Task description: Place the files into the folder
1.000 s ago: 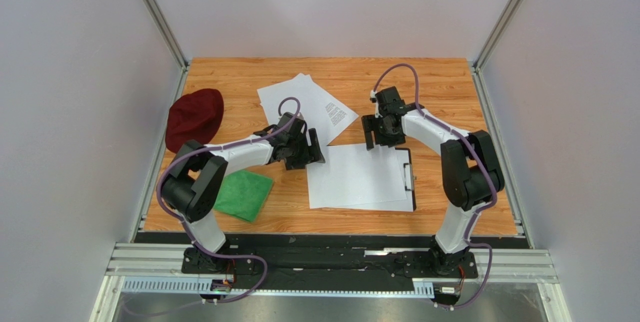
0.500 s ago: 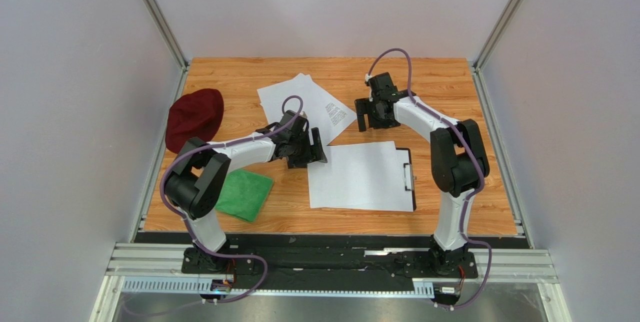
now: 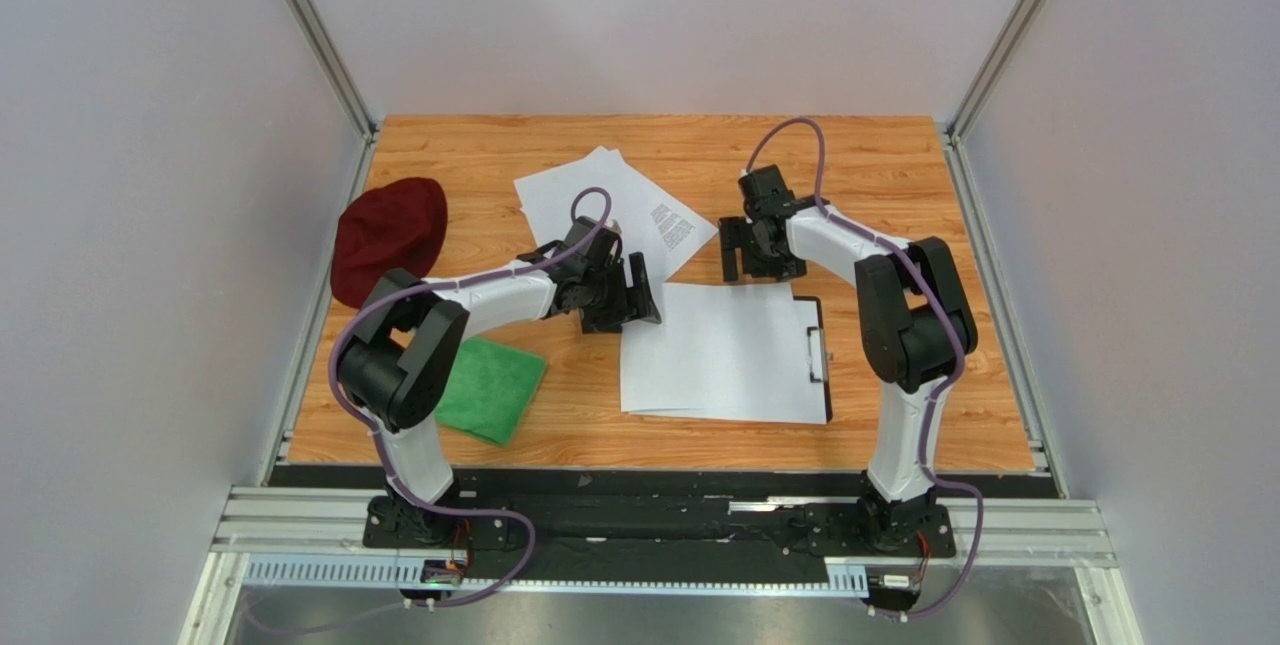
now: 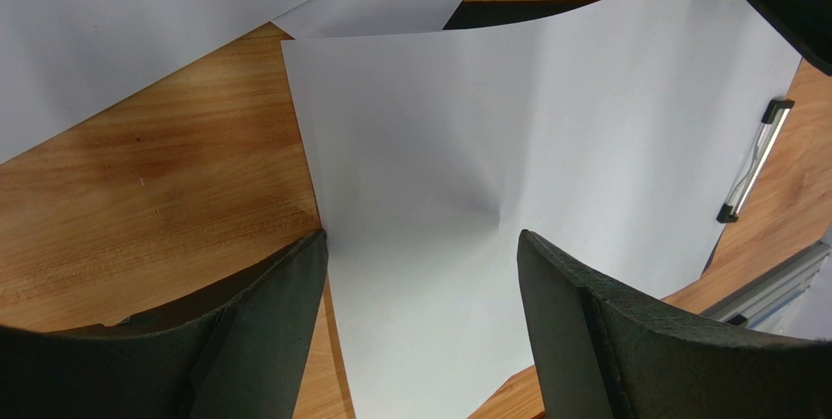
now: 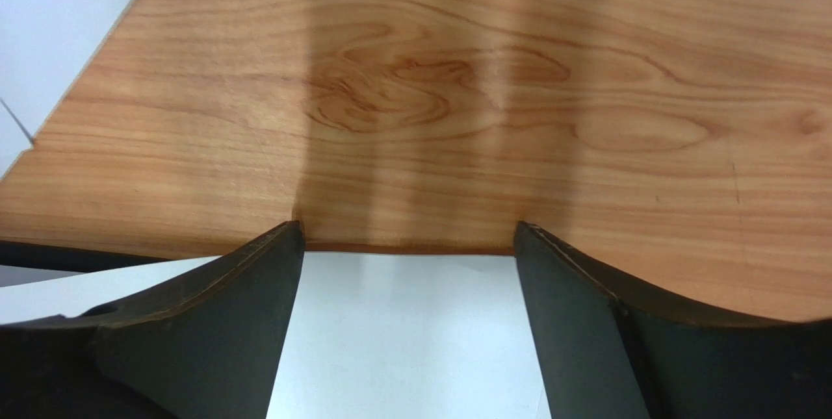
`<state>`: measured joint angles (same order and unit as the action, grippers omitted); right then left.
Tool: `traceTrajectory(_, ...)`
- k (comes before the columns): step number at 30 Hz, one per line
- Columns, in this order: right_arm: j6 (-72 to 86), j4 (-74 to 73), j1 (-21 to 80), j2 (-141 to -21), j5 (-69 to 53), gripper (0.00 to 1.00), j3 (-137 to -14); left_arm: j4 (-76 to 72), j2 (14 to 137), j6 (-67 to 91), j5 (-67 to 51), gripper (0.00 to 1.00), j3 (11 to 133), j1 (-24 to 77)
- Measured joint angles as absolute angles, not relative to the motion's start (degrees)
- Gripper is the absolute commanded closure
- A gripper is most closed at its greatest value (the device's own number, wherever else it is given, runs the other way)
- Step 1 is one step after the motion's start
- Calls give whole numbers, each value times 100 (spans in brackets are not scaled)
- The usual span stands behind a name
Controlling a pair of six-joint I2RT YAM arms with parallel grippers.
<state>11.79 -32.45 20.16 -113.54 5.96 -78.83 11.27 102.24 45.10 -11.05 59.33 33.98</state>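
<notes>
White paper sheet (image 3: 718,353), slightly buckled, lies on the thin black rectangular folder (image 3: 821,312), covering all but its right margin. More white sheets (image 3: 594,198) lie loose on the wooden counter (image 3: 902,173) just beyond. Left tool (image 3: 627,300) spread wide astride the sheet's left edge, right tool (image 3: 751,258) wide over its far edge, neither gripping. Step looks like squaring this sheet, and the next move likely calls for nudging it flush, then fetching the loose ones.

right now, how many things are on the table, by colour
white paper sheets: at least 4 showing
black folder: 1
dark red hat: 1
green cloth: 1
total: at least 7
</notes>
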Motion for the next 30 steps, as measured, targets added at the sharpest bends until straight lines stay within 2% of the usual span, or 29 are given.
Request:
traceTrajectory(14,1568,-3234,1968,-10879,657,16,-7240,1131,10235,4453,-1120,19,5944,3398)
traceTrajectory(22,1566,-3247,1938,-10881,604,15,-7282,1406,10300,4272,-1041,19,6136,3406)
traceTrajectory(30,1643,-3256,1852,-10949,-469,14,-7583,1544,10285,4049,-943,18,6158,3406)
